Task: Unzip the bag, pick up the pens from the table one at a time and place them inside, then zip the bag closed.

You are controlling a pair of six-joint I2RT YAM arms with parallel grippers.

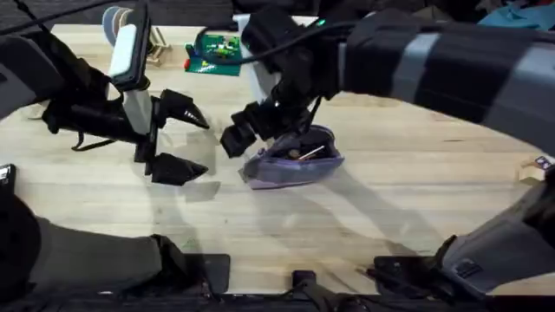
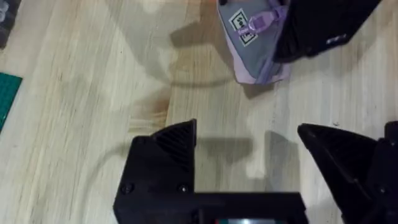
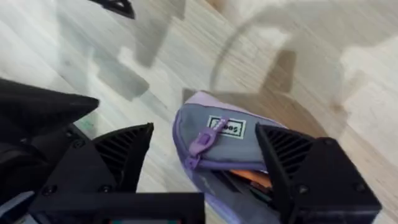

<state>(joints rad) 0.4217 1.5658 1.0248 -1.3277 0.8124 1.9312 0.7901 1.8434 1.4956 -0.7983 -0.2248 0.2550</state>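
On the table [image 1: 390, 217], right pincer [image 3: 205, 162] spread wide, straddling the bag [image 3: 230, 140]; left pincer [image 1: 186, 143] open, empty.

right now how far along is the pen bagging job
Done: the bag is unzipped, and an orange pen lies inside its opening. In hand: the right gripper hovers over the open bag, fingers spread and holding nothing; the left gripper waits open beside it above the table. Left: zipping shut with the purple zipper pull. I see no other pens out on the table.
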